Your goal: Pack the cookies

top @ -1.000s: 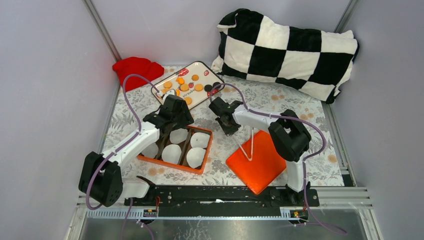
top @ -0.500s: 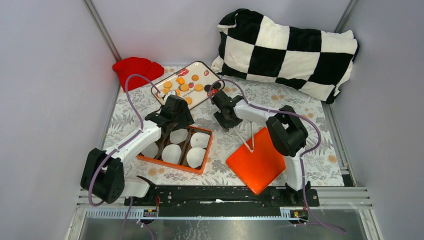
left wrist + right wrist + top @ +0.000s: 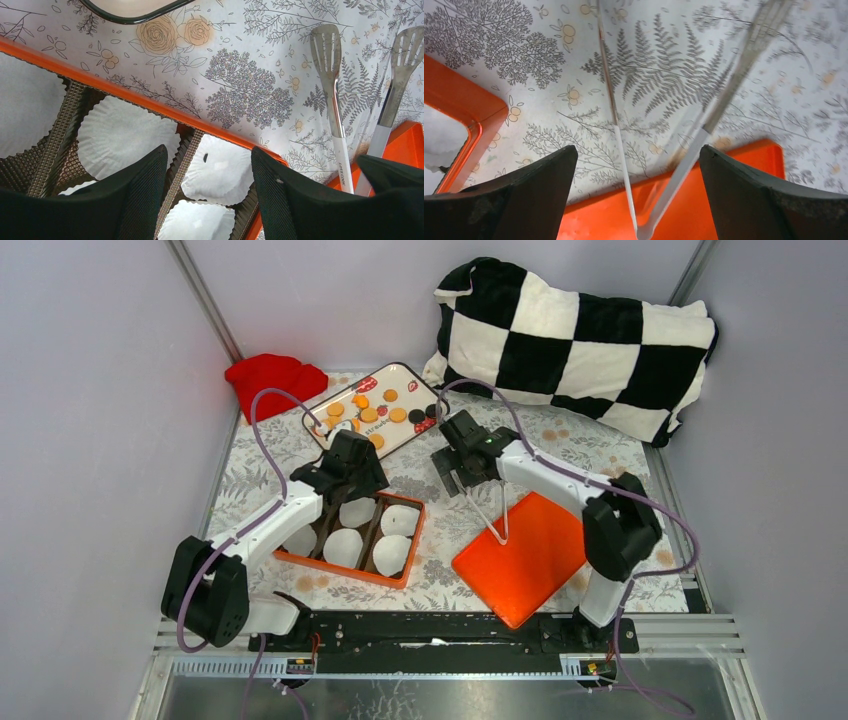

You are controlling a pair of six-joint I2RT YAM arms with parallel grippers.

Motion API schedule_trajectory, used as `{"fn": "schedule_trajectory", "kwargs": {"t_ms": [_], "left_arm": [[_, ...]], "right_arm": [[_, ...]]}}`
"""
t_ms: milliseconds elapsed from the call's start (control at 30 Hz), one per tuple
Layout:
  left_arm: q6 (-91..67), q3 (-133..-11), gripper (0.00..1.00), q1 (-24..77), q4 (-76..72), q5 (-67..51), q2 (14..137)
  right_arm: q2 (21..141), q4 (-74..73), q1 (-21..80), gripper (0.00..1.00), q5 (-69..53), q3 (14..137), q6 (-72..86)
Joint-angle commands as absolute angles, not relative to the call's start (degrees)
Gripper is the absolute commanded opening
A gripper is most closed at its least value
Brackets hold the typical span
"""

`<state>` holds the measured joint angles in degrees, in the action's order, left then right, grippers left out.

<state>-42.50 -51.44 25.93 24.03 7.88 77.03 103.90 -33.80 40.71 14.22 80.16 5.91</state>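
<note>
The cookies [image 3: 369,415], small orange discs and a couple of black ones, lie on a white tray [image 3: 400,372] at the back. My left gripper [image 3: 356,483] [image 3: 207,167] hangs open over the far edge of an orange box [image 3: 352,573] [image 3: 125,95], above white paper liners [image 3: 220,170], with nothing between its fingers. My right gripper [image 3: 462,478] [image 3: 639,170] stands open. Metal tongs [image 3: 497,518] [image 3: 709,125] run between its jaws without touching them, their hinge end resting on an orange lid [image 3: 525,565] [image 3: 694,215].
A checkered pillow [image 3: 575,345] fills the back right and a red cloth [image 3: 272,378] lies at the back left. Grey walls close both sides. A flowered cloth [image 3: 560,455] covers the table. The tongs' heads [image 3: 327,42] lie beside the box.
My right gripper has gone from shut to open, letting go of the tongs, and its arm has lifted it. The left arm has stayed put.
</note>
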Motion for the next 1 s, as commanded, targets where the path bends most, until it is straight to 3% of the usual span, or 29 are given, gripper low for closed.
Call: {"fn": "schedule_trajectory", "kwargs": {"t_ms": [0,333,967], "left_arm": [[-42.3,-52.0,0.68,26.4,22.6,7.6,77.4],[-43.0,-51.8,0.68,26.6,22.8,6.3,77.0],[-43.3,-51.1,0.68,26.6,24.0,6.9,74.6]], "right_arm": [[97.4,-36.7,40.0,1.00,19.2,77.0,10.4],[94.7,-36.3,33.5,1.00,13.5,70.8,14.8],[96.7,-28.7,32.7,1.00,0.1,61.4,18.5]]}}
